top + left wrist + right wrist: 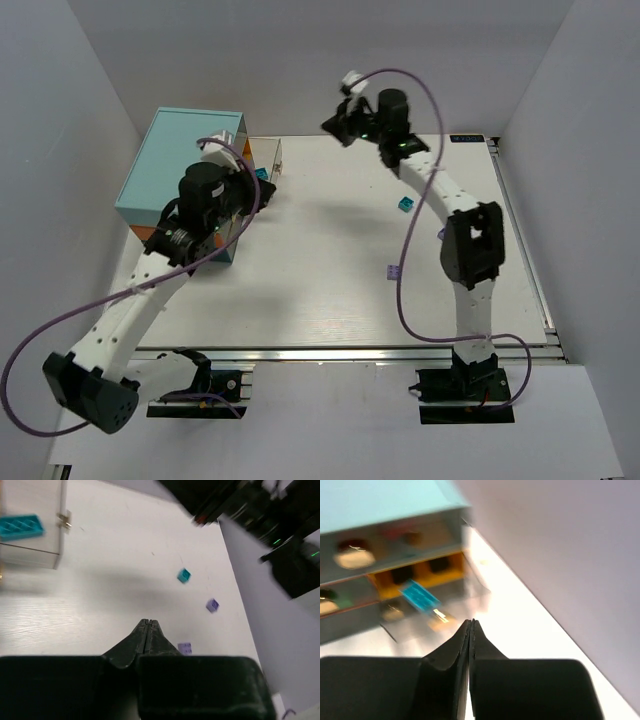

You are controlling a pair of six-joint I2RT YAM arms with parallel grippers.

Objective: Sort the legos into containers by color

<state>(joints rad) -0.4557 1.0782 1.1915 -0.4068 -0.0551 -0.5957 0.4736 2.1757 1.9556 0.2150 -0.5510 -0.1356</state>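
The cabinet with the light-teal top (180,160) stands at the back left. A clear drawer (270,155) is pulled out of it with a cyan brick (262,173) inside. The drawer (30,545) and brick (20,526) also show in the left wrist view, and the drawer (465,592) and brick (420,597) in the right wrist view. On the table lie a cyan lego (405,205) and two purple legos (392,271) (441,233). My left gripper (148,622) is shut and empty, near the drawer. My right gripper (471,622) is shut and empty, raised at the back, facing the cabinet (380,500).
The loose cyan lego (184,575) and purple legos (212,605) (185,648) lie ahead of the left gripper. The right arm (470,240) stands over the table's right side. White walls close the back and sides. A metal rail (350,350) runs along the near edge.
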